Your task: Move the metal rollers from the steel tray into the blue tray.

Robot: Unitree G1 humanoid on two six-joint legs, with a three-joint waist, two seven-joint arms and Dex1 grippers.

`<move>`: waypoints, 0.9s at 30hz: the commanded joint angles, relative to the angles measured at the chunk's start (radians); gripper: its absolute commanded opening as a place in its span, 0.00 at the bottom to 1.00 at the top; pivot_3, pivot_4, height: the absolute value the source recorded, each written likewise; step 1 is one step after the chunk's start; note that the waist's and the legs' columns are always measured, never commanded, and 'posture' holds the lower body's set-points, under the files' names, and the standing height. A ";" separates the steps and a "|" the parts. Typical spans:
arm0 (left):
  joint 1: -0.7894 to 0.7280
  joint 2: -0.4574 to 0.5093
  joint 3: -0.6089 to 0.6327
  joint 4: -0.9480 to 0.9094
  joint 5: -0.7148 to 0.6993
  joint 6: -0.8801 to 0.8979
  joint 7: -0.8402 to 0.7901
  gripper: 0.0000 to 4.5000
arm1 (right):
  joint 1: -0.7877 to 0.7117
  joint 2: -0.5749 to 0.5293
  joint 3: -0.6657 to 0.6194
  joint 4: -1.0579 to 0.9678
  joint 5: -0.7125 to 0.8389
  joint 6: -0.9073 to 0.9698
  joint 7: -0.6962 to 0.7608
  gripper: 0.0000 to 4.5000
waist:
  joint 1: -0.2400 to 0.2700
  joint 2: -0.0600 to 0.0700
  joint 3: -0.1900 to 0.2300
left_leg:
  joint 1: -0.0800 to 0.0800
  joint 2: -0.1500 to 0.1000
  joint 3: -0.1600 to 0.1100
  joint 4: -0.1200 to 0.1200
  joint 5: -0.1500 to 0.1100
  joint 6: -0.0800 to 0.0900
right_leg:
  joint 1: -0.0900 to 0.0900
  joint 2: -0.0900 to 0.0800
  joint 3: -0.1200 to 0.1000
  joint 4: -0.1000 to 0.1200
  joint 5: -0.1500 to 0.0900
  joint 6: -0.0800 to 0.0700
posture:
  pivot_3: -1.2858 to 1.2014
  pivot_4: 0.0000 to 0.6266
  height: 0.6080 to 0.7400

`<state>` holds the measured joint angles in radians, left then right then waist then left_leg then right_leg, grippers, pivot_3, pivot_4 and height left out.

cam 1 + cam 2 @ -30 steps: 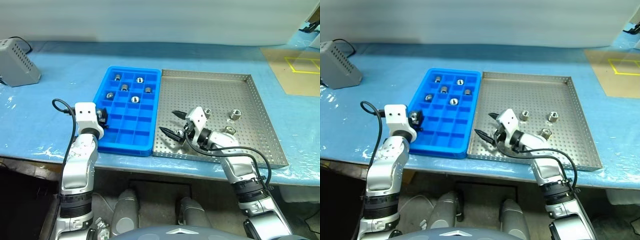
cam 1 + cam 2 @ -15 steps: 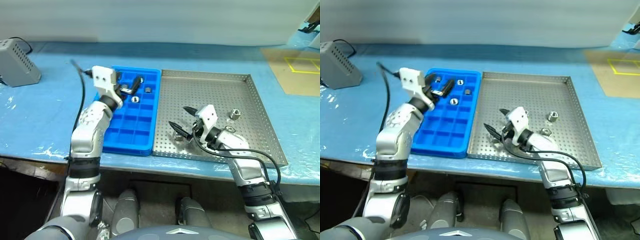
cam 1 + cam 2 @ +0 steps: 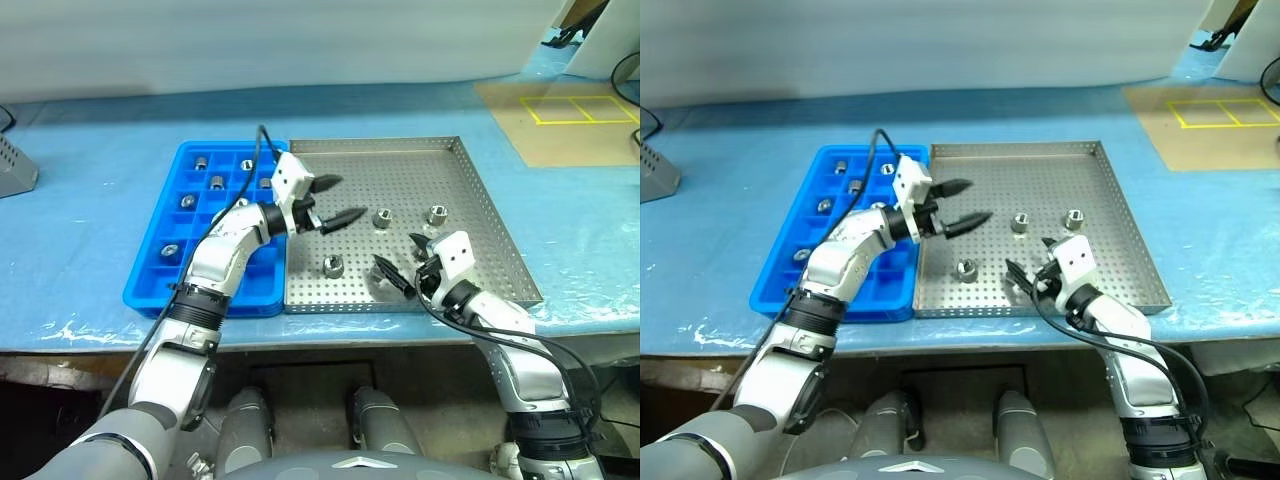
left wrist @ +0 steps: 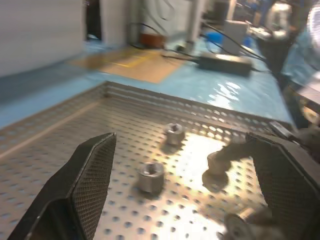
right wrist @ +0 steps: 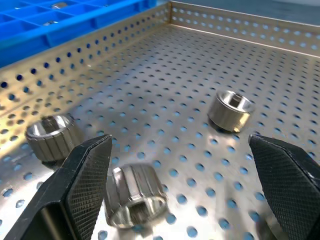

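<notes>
The steel tray holds a few metal rollers: two toward the right and at least two near the front. My left gripper hovers open and empty over the steel tray's left part, pointing right. My right gripper stands open low over the tray's front; in the right wrist view a roller lies on the floor just ahead of its fingers, untouched. The blue tray on the left holds several rollers, one in a near-left compartment.
Blue sheeting covers the table. A grey box sits at the far left edge and a brown board with yellow tape at the far right. The table's front edge runs just below both trays.
The camera has turned right. My left gripper left a roller in the blue tray's near-left compartment, opened, and swung right over the steel tray. The right gripper drew back slightly toward the front right.
</notes>
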<state>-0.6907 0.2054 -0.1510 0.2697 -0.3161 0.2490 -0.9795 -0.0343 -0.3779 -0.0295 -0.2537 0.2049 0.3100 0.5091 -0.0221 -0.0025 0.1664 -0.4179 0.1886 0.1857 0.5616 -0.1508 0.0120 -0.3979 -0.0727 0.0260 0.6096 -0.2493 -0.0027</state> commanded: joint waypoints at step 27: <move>-0.336 0.037 -0.334 0.512 0.442 -0.346 -0.325 0.68 | 0.078 0.031 -0.024 -0.125 0.017 -0.029 -0.068 1.00 | -0.019 0.001 0.000 | 0.002 0.000 0.005 0.002 0.000 0.008 | 0.003 -0.001 0.002 0.000 0.001 -0.001 | 0.33 0.24 1.00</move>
<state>-0.9867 0.2488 -0.4865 0.7755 0.1195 -0.0673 -1.2915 0.0394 -0.3494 -0.0328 -0.3302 0.2052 0.2922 0.4482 -0.0414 -0.0020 0.1663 -0.4163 0.1887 0.1904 0.5643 -0.1510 0.0201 -0.3950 -0.0739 0.0276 0.6090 -0.2480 -0.0038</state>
